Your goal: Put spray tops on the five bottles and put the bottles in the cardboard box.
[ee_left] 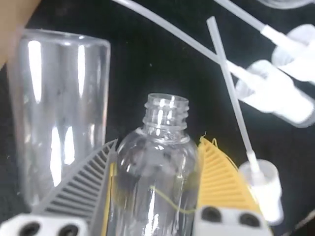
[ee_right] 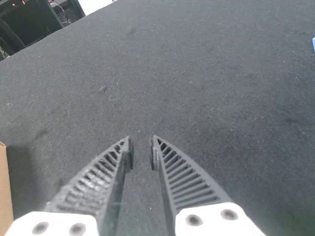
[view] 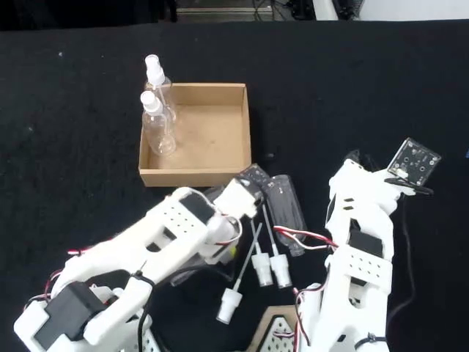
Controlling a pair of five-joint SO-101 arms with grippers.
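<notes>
On the table (view: 88,88), the cardboard box (view: 194,177) holds two capped bottles (view: 159,132) upright along its left wall. Near the box the left jaws grip an uncapped bottle (ee_left: 157,167), the right jaws sit nearly closed and empty, and three spray tops (view: 261,270) lie beside it.
</notes>
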